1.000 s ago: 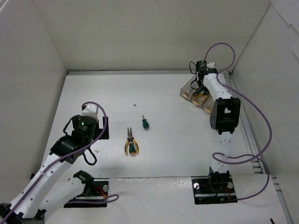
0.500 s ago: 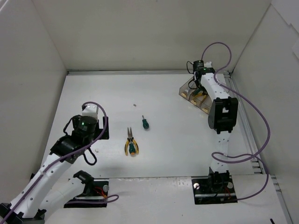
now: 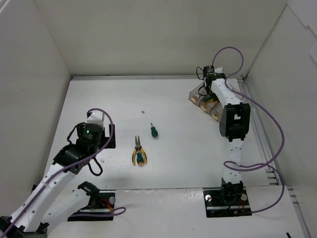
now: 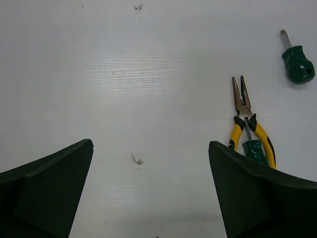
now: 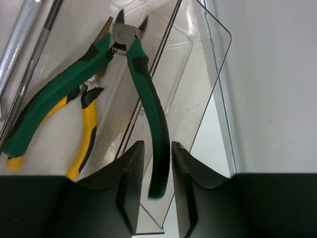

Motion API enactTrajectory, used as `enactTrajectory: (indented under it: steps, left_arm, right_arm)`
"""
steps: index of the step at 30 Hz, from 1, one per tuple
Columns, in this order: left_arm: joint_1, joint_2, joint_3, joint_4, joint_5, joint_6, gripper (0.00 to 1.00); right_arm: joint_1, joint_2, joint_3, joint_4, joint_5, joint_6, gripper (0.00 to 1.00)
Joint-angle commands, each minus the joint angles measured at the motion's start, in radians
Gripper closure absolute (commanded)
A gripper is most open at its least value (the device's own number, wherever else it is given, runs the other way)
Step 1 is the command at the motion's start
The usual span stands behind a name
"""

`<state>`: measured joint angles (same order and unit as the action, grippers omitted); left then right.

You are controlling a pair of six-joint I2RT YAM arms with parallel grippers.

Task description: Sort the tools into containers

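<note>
The clear brownish tray (image 5: 208,64) stands at the back right (image 3: 197,100). In it lie two silver wrenches (image 5: 20,34), yellow-handled pliers (image 5: 86,124) and green-handled pliers (image 5: 143,74), one green handle crossing a divider. My right gripper (image 5: 157,146) hangs over the tray (image 3: 207,91). Its jaws flank that handle, a thin gap showing on the left side. Yellow-and-black pliers (image 3: 139,151) lie mid-table (image 4: 247,129). My left gripper (image 4: 150,146) is wide open over bare table to their left, holding nothing.
A small green-handled screwdriver (image 3: 154,131) lies just beyond the mid-table pliers (image 4: 297,62). White walls close in the table on three sides; the tray sits close to the right wall (image 5: 277,84). A purple cable (image 3: 270,124) loops beside the right arm.
The right gripper has shifted slightly left over the tray, and its jaws have parted a little around the green handle. The left arm has not moved.
</note>
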<state>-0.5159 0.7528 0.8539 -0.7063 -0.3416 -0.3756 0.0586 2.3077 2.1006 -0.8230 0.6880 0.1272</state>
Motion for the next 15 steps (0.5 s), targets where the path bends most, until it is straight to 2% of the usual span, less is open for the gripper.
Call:
enactTrajectory:
  steps: [1,5,12,15]
  left_arm:
    - [0.007,0.006,0.023,0.028,-0.014,0.001,0.0]
    - [0.007,0.006,0.022,0.027,-0.01,0.001,0.0]
    - [0.007,0.0,0.022,0.03,-0.008,0.003,0.0]
    - [0.007,-0.004,0.02,0.03,-0.007,0.003,0.0]
  right_arm:
    - [0.012,-0.042,0.055,0.035,0.025,0.029,0.73]
    - [0.018,-0.062,0.058,0.033,0.008,0.035,0.68]
    - [0.046,-0.163,0.055,0.033,-0.067,0.046,0.43]
    - [0.059,-0.226,0.039,0.035,-0.107,0.057,0.36]
